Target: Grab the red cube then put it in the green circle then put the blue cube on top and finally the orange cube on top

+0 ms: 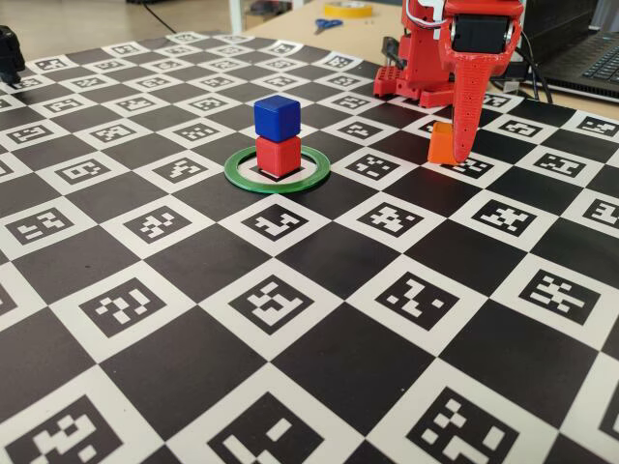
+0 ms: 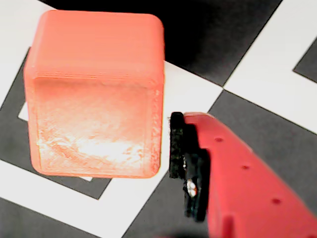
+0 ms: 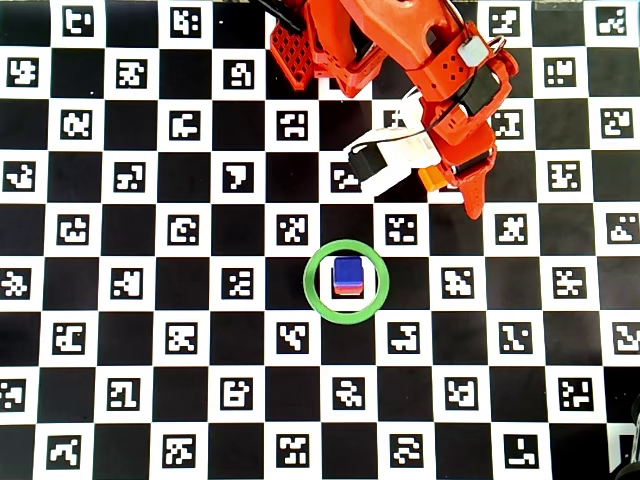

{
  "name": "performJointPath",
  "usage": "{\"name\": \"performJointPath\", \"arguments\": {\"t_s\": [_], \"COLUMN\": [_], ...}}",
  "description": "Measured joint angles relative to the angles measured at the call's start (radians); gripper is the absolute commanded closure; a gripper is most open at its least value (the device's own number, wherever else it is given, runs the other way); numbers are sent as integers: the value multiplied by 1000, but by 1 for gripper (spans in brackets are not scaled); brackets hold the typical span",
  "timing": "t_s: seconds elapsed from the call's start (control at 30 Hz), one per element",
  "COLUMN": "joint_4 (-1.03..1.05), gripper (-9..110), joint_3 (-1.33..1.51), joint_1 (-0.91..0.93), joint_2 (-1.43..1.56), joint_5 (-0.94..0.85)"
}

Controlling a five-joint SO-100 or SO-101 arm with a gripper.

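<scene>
orange cube last, gripper down beside it

red cube (image 1: 279, 156) sat inside the green ring (image 1: 238, 174) with the blue cube (image 1: 277, 117) stacked on it, so two of three steps looked done. orange cube (image 1: 440, 143) rested on the checker mat (image 1: 290, 387), well right of the ring in the fixed view, just in front of the arm base (image 1: 418, 82). gripper (image 1: 458, 145) was lowered around it: one red finger (image 2: 237, 173) with a black pad showed just beside the cube's right face in the wrist view, a thin gap visible, not touching. the other finger was not seen, so jaws looked spread and not pinching, but how wide i cannot tell.

handling guess: small rigid plastic cube, light, smooth sides with rounded edges, could slip or twist if pinched near a corner. best hold is flat opposite side faces, mid height, squared up.

around: mat clear between cube and ring. the two-cube stack is narrow and likely easy to knock, so the approach should come from above. scissors (image 1: 327, 24) and tape roll (image 1: 347, 9) lay far back, off the mat, no obstacle.
</scene>
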Motion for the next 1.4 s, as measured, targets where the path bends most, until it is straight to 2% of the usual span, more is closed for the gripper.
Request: {"name": "performJointPath", "arguments": {"t_s": [0.5,1.1,1.4], "joint_4": [-43,-54,-43], "gripper": [59,86,88], "joint_3": [9,9,8], "joint_1": [40,55,55], "joint_2": [-32,-32,-32], "joint_5": [-61,-52,-31]}}
